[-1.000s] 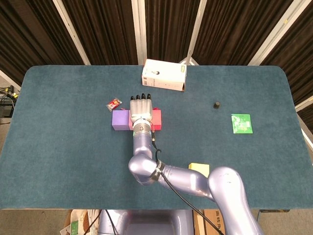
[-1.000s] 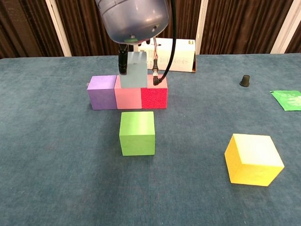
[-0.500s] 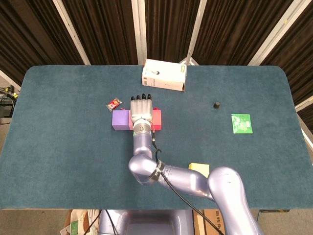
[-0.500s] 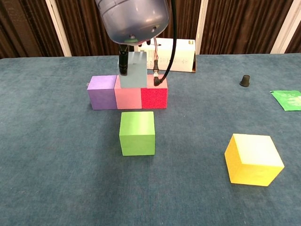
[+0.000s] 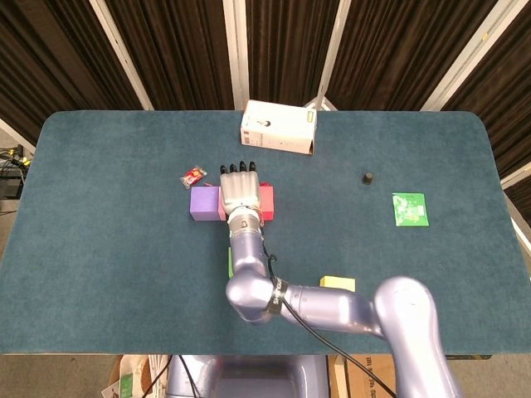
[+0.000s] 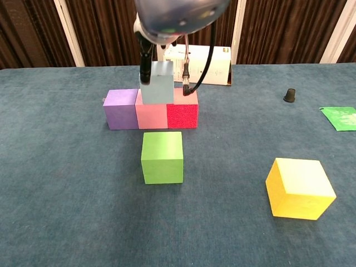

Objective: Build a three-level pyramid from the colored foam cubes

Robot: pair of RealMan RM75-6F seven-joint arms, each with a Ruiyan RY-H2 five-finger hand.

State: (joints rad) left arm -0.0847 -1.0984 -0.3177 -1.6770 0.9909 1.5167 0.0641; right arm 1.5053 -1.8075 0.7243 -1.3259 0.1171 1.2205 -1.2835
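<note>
The right hand point(image 5: 241, 187) is reaching over a row of three foam cubes: purple foam cube point(image 6: 120, 108), pink foam cube point(image 6: 151, 115) and red foam cube point(image 6: 182, 114), touching side by side. Its dark fingers point(image 6: 145, 67) have let go of a pale grey-blue foam cube point(image 6: 157, 89), which is sitting on the row's top. A green foam cube point(image 6: 162, 157) is lying in front, apart; a yellow foam cube point(image 6: 299, 188) is lying well right. The left hand is lying out of both views.

purple cube point(image 6: 120, 108), pink cube point(image 6: 151, 115), red cube point(image 6: 182, 114), grey-blue cube point(image 6: 157, 90), green cube point(image 6: 162, 156), yellow cube point(image 6: 299, 187)
</note>
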